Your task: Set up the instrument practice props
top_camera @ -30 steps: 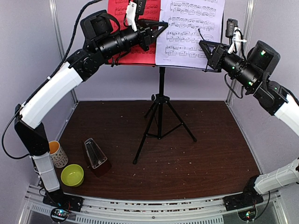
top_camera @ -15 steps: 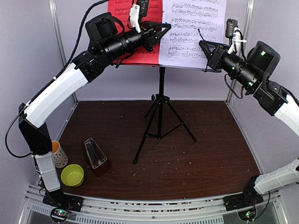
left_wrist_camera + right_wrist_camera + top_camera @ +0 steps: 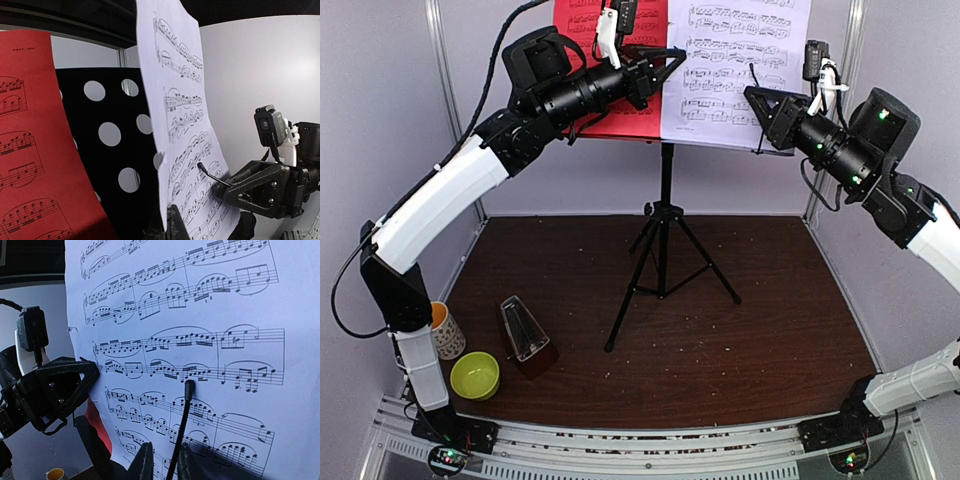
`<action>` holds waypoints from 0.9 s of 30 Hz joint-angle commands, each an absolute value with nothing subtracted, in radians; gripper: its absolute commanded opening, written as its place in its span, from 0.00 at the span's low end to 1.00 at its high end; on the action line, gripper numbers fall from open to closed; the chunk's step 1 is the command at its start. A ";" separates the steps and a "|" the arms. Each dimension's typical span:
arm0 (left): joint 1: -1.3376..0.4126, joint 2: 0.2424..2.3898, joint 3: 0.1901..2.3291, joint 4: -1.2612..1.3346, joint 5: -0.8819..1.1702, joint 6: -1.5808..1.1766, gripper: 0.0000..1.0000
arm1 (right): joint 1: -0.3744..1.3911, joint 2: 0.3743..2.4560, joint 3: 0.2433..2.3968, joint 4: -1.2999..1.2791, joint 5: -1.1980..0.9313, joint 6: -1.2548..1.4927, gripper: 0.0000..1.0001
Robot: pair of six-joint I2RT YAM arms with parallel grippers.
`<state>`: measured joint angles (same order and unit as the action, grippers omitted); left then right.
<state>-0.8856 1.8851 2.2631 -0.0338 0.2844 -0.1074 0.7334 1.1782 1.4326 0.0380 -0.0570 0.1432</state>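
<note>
Top: pinching left edge of white music sheet (image 3: 735, 50) on music stand (image 3: 665, 200), far centre, with left jaws pressed together. Left wrist: seen bowed forward there; could tear under more pull. Right wrist: with right jaws slightly spread, gripping nothing; could slip off.

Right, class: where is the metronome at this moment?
In the top view, the metronome stands at near left, just right of the lime-green bowl and patterned mug.

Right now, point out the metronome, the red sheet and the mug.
Metronome (image 3: 524, 336): top view, on its front face.
Red sheet (image 3: 578, 20): top view, on its upper left part.
Mug (image 3: 448, 336): top view, on its patterned side.
</note>
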 commanded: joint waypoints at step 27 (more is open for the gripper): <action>-0.893 1.632 2.031 0.011 0.169 -0.081 0.87 | 0.734 1.050 1.387 0.051 -0.010 0.148 0.87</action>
<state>-0.8867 1.7256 2.0857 -0.0265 0.2131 -0.0967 0.7334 1.0866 1.4082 0.0425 -0.0334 0.1577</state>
